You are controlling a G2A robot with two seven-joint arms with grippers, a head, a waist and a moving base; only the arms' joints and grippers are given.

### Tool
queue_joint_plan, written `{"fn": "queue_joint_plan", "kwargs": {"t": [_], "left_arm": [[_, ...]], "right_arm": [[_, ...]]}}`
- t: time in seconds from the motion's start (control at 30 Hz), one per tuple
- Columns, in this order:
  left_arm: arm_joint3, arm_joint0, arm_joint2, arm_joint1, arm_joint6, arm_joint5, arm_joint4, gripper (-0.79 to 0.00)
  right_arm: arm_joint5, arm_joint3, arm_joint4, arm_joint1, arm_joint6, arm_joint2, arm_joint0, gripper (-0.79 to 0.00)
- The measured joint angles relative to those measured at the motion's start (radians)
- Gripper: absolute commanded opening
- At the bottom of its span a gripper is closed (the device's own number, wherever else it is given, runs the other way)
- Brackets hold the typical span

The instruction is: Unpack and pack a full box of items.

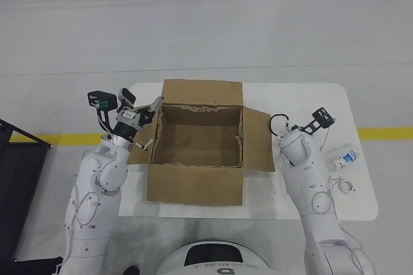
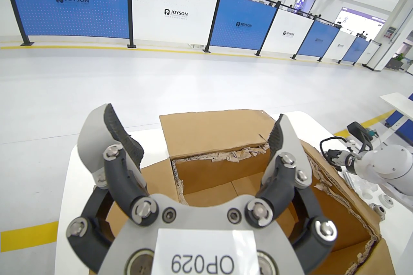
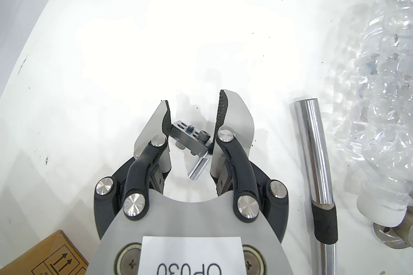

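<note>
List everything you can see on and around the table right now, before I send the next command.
cardboard box: one, brown, flaps open, middle of the table, no items visible inside.
table: one, white, under the box.
plastic bottle: one, clear, lying on the table to the box's right.
metal rod: one, shiny silver with a black band, lying beside the bottle.
metal block: one, grey with holes and a short pin, between the right gripper's fingers.
flanged fitting: one, silver, by the bottle's white cap, partly cut off.
left gripper: one, open, over the box's left side.
right gripper: one, closed on the metal block, above the table.
</note>
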Motion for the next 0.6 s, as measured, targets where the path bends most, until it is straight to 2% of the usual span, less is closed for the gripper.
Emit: {"fn": "queue_joint_plan", "kwargs": {"t": [0.17, 0.33, 0.5, 0.6], "left_arm": [[0.0, 0.0, 0.0, 0.0, 0.0, 0.0, 0.0, 0.0], [0.0, 0.0, 0.0, 0.0, 0.0, 0.0, 0.0, 0.0], [0.0, 0.0, 0.0, 0.0, 0.0, 0.0, 0.0, 0.0], [0.0, 0.0, 0.0, 0.0, 0.0, 0.0, 0.0, 0.0]], "right_arm": [[-0.04, -0.091, 0.063, 0.004, -0.005, 0.057, -0.051, -0.785], [-0.143, -0.245, 0.257, 0.009, 0.018, 0.196, -0.144, -0.785], [-0.324, -0.323, 0.535, 0.021, 0.152, 0.368, -0.223, -0.785], [-0.383, -0.331, 0.641, 0.027, 0.231, 0.422, -0.245, -0.785]]}}
